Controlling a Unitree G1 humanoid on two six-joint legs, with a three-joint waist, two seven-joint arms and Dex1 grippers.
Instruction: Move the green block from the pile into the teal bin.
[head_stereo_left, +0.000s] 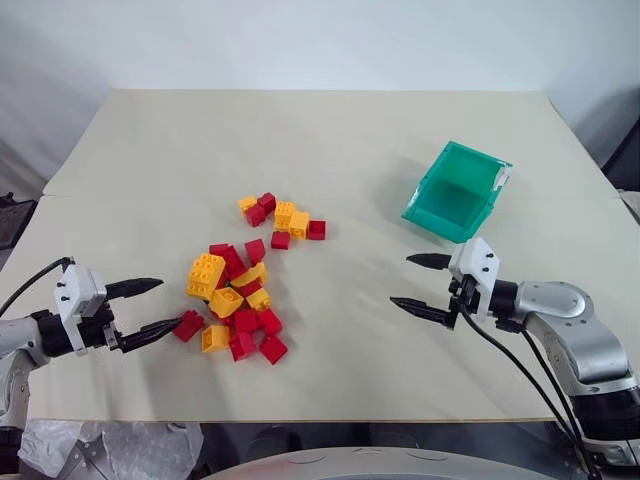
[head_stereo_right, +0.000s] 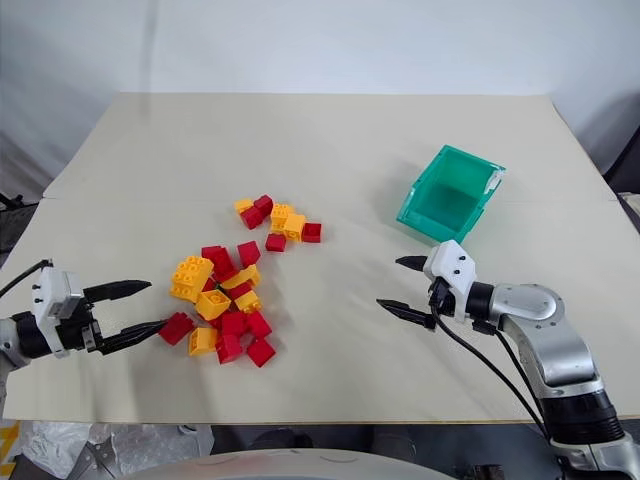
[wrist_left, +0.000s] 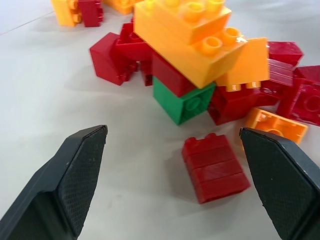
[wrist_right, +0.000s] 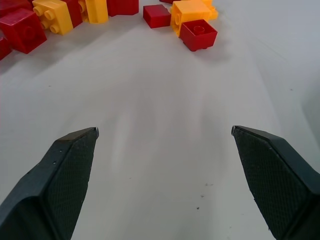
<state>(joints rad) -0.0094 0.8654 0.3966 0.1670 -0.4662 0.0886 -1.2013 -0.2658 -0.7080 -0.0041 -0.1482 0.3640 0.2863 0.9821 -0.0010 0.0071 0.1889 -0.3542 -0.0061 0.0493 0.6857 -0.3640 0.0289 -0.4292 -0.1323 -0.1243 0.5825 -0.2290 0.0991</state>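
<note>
One teal bin (head_stereo_left: 458, 190), upper right of the head frame, holds nothing. Green block (wrist_left: 183, 102) sits under the pile (head_stereo_left: 232, 295), seen by the left wrist. Left tool (head_stereo_left: 150, 308) and right tool (head_stereo_left: 418, 284) are spread, gripping nothing.

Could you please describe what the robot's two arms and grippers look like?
Each gripper, left gripper and right gripper, has two black, pointed fingers with cross-hatched textured pads, mounted on a white block. The right arm is smooth silver-grey with black joints. Black cables run along both arms.
</note>
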